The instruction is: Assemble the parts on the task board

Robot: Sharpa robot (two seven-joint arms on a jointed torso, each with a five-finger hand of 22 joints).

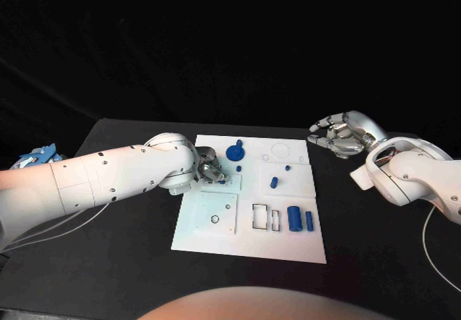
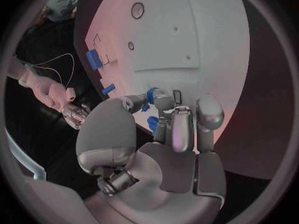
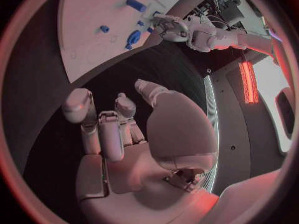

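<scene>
We see the left arm come in low across the table from its own side, the forearm lying nearly level and the wrist bent so that the left hand sits over the far-left part of the task board, beside the upper panels. From the left wrist view its fingers curl downward toward the white plate, and a small blue part shows between the fingertips and the thumb; it looks pinched there, though the fingers hide most of it, so we take the hold as likely rather than certain. Just beyond the hand on the board stands a round blue part, and further toward the middle lie two small blue pegs. Near the board's front edge two blue cylinders lie side by side next to dark rectangular cut-outs, and a dark ring marks the front-left panel. The right arm is folded back off the board's far-right corner, well apart from the parts, with the right hand raised above the black table. In the right wrist view its fingers are bent inward over the palm with nothing between them, so we read that hand as partly open and holding nothing.
</scene>
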